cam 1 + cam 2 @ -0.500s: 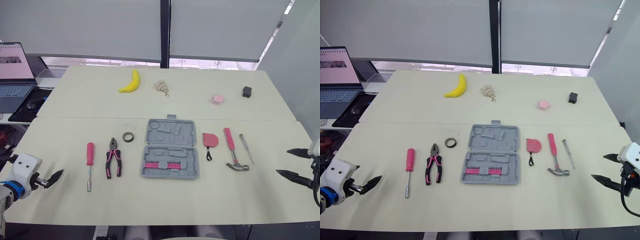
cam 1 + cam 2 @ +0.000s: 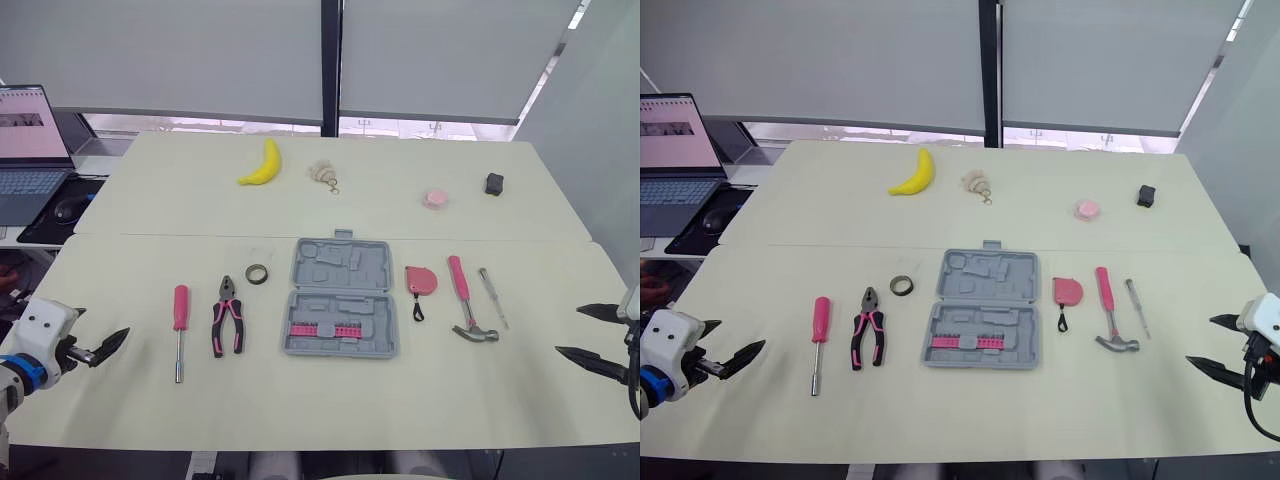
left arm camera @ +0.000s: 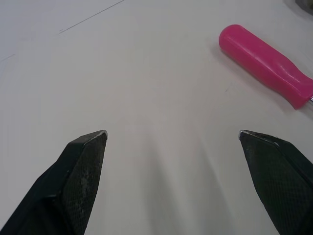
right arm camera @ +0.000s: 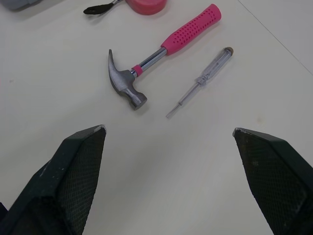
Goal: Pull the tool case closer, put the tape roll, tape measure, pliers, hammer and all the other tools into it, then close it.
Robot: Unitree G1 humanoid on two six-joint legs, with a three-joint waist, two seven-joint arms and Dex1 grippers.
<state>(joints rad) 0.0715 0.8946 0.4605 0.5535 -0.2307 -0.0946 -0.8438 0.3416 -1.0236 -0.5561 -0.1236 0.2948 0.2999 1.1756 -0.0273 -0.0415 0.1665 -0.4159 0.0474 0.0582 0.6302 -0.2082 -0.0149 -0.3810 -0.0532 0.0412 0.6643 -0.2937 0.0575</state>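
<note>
The open tool case point(image 2: 340, 297) lies on the tabletop point(image 2: 300, 405) midway between your left jaws and right jaws, well apart from both. Both pairs stand wide apart and empty. Drag it by one corner and it may pivot into the tape measure point(image 2: 421, 280) beside it.

table point(image 2: 130, 390): matt, smooth, cream | case point(image 2: 340, 300): grey moulded plastic, matt | hammer point(image 4: 161, 50): shiny metal head and neck, pink dimpled plastic grip | tester point(image 4: 200, 81): clear plastic handle, thin metal shaft | screwdriver point(image 3: 266, 66): smooth, glossy pink plastic handle | pliers point(image 2: 227, 325): dark metal nose, pink-black plastic grips | gripper fingers point(image 4: 73, 176): black, finely cross-hatched, matt
</note>
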